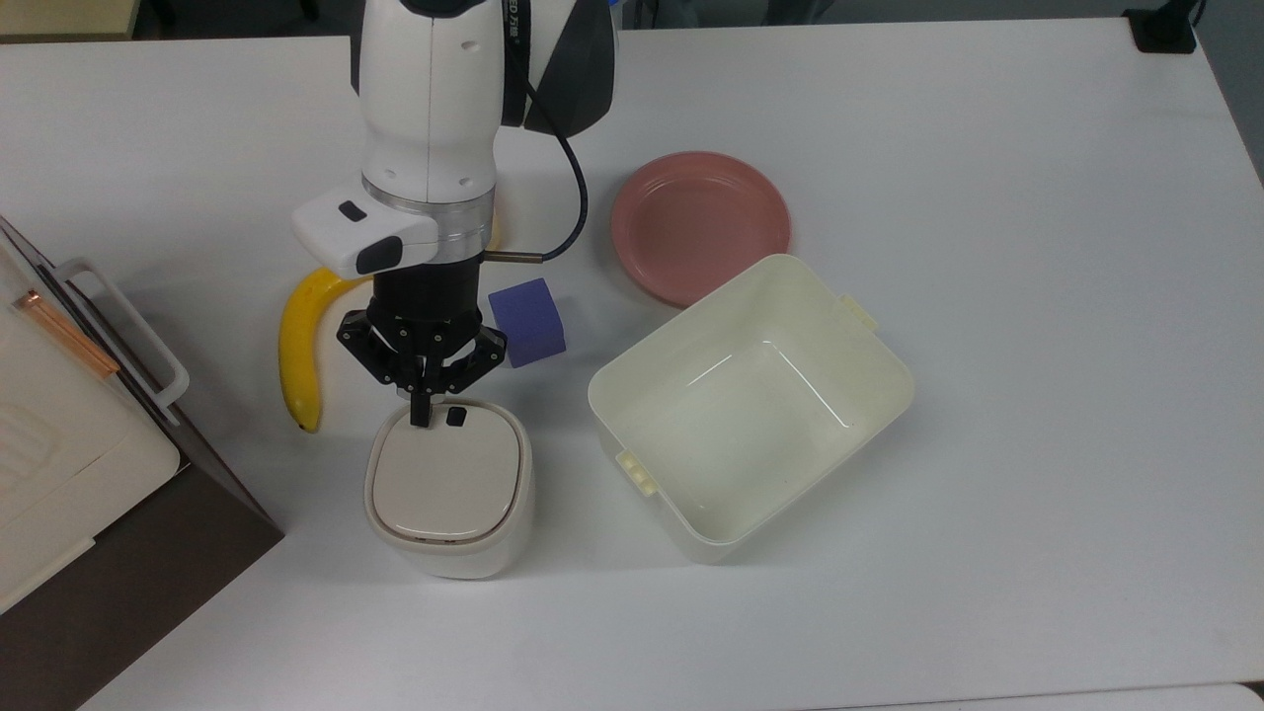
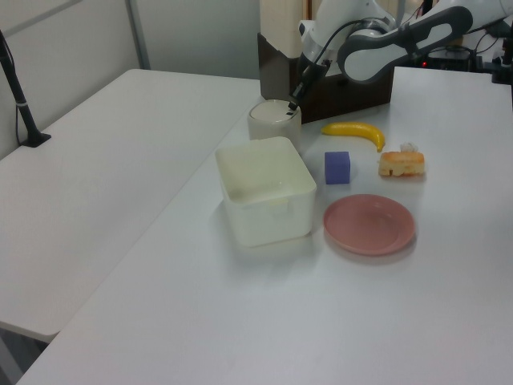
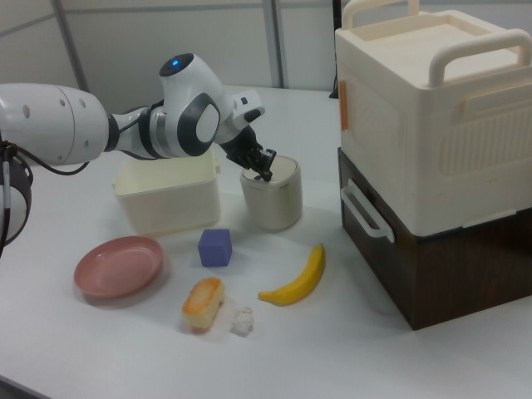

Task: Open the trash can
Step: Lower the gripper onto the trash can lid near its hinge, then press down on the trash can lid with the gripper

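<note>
The trash can is a small cream-white rounded-square bin with a flat beige lid, which lies shut. A small dark push button sits at the lid's far edge in the top view. My gripper points down with its fingers shut together and nothing between them. Its tip is at that lid edge, just left of the button in the top view. In the left view the gripper hangs over the trash can. In the right view the gripper is at the top of the trash can.
A banana and a purple cube flank the gripper. A pink plate and a larger lidless cream tub lie to the top view's right. A cream and brown cabinet stands at the top view's left edge. A piece of bread lies near the plate.
</note>
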### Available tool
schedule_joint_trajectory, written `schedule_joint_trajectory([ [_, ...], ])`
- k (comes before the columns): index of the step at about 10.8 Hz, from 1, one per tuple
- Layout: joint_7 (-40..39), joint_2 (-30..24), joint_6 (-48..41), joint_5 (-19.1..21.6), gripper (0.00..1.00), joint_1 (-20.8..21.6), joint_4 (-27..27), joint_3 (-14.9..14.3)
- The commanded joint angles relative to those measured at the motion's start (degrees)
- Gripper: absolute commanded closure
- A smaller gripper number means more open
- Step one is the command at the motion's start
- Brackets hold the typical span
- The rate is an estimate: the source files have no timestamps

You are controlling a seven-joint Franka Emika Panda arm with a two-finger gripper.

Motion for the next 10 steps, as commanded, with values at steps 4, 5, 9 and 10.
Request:
schedule_joint_trajectory([
  [4, 1.9, 0.4, 1.1, -1.6, 1.00, 0.0, 0.3, 2.4],
  [5, 2.4, 0.7, 2.2, -1.6, 1.00, 0.1, 0.4, 2.5],
  [9, 5.9, 1.6, 6.1, -3.8, 1.00, -0.1, 0.1, 2.4],
  [10, 5.9, 1.7, 6.2, -4.7, 1.00, -0.3, -0.1, 2.5],
])
